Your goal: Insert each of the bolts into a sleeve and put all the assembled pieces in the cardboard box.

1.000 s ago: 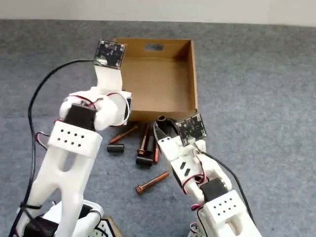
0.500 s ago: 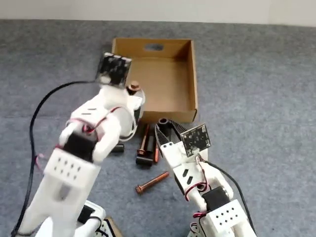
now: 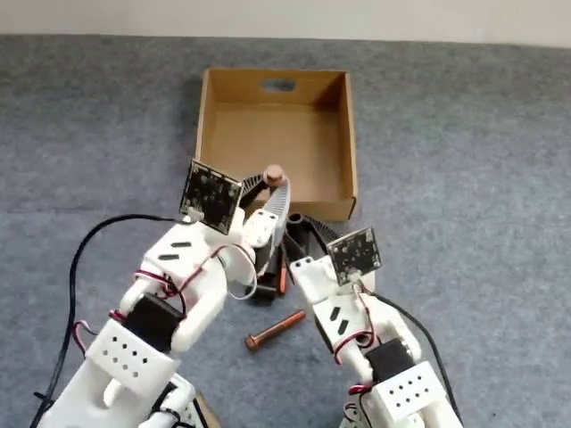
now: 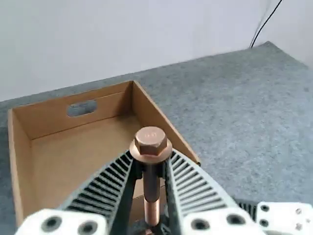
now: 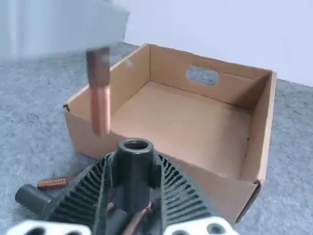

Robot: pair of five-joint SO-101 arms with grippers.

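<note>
My left gripper (image 4: 151, 164) is shut on a copper bolt (image 4: 151, 143), held upright with its hex head on top. In the high view this bolt (image 3: 274, 174) hangs at the front wall of the cardboard box (image 3: 277, 134). My right gripper (image 5: 133, 164) is shut on a black sleeve (image 5: 133, 169), upright with its open bore facing up. The sleeve (image 3: 295, 220) stands just in front of the box. In the right wrist view the bolt's shaft (image 5: 100, 93) hangs beside and above the sleeve, apart from it.
A loose copper bolt (image 3: 275, 328) lies on the grey carpet between the arms. More bolts and black sleeves (image 3: 264, 290) lie half hidden under the left arm. A spare sleeve (image 5: 30, 197) with a threaded bolt end (image 5: 52, 183) rests near the box's front corner.
The left arm has swung right from the box's left wall, carrying the bolt to the box's front wall close to the sleeve. The right gripper has hardly moved.
</note>
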